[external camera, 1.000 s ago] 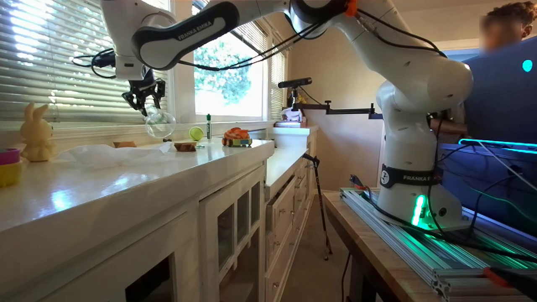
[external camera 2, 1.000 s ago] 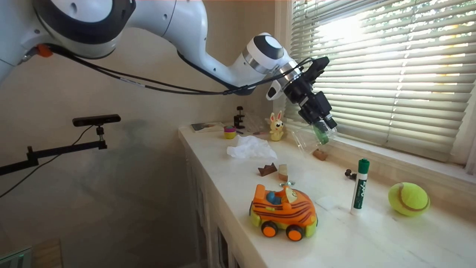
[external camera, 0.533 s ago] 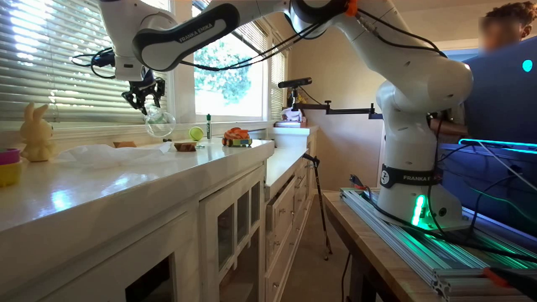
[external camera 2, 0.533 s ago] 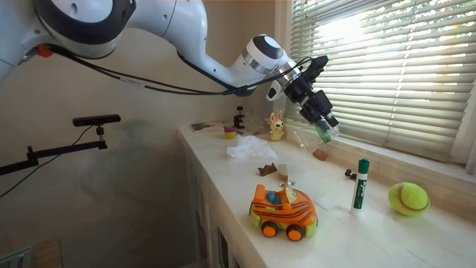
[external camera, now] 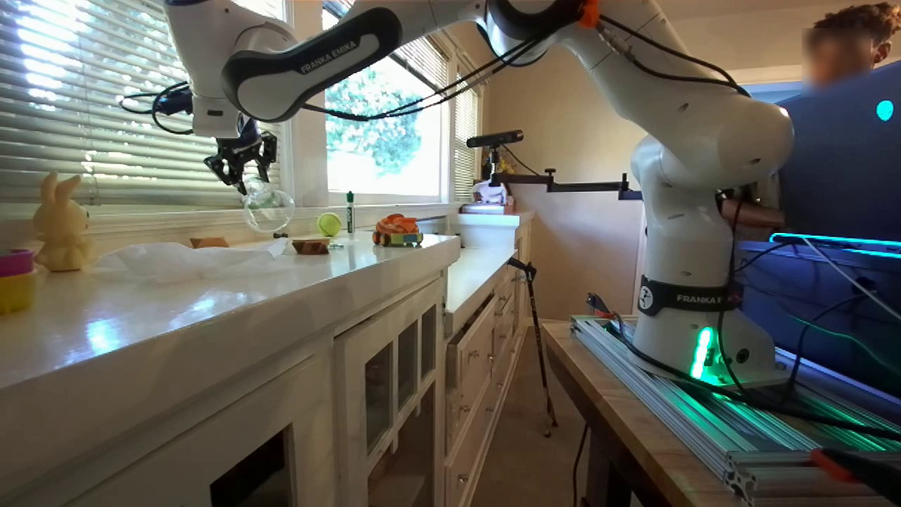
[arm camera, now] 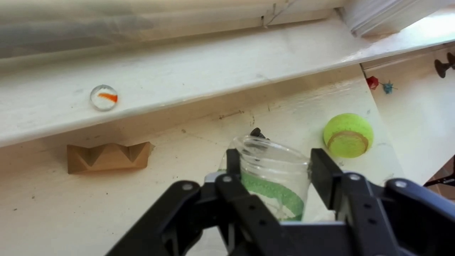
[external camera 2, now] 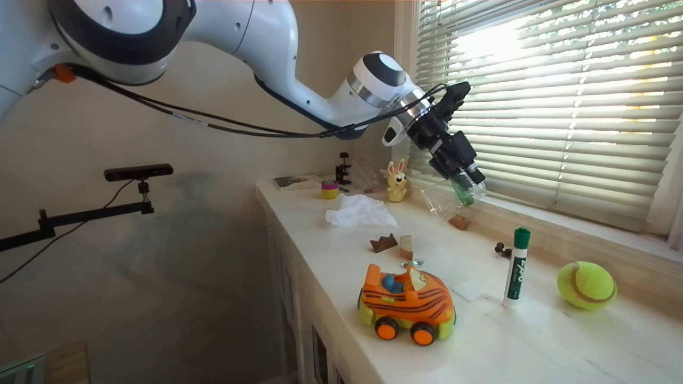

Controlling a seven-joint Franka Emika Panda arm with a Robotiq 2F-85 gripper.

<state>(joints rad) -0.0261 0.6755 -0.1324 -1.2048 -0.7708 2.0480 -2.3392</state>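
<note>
My gripper (arm camera: 273,159) is shut on a clear plastic cup (arm camera: 272,192) with a green band. The cup's rim is tilted between the fingers, and part of its wall shows beyond the left finger. In both exterior views the cup (external camera: 273,213) is held tilted above the white counter (external camera 2: 320,250), near the window sill. It also shows there as a clear body (external camera 2: 436,202) with green by the fingers. A brown zigzag block (arm camera: 108,158) lies on the counter below, left of the gripper in the wrist view. A small black object (arm camera: 256,132) is just past the rim.
A tennis ball (external camera 2: 587,285), a green-capped marker (external camera 2: 516,266) standing upright and an orange toy car (external camera 2: 408,301) are on the counter. Brown pieces (external camera 2: 384,243), crumpled white plastic (external camera 2: 360,210) and a yellow rabbit (external camera 2: 396,182) stand farther along. A clear disc (arm camera: 103,97) lies on the sill.
The gripper and the cup have shifted only very slightly. The cup stays in the gripper and the objects on the counter have not moved.
</note>
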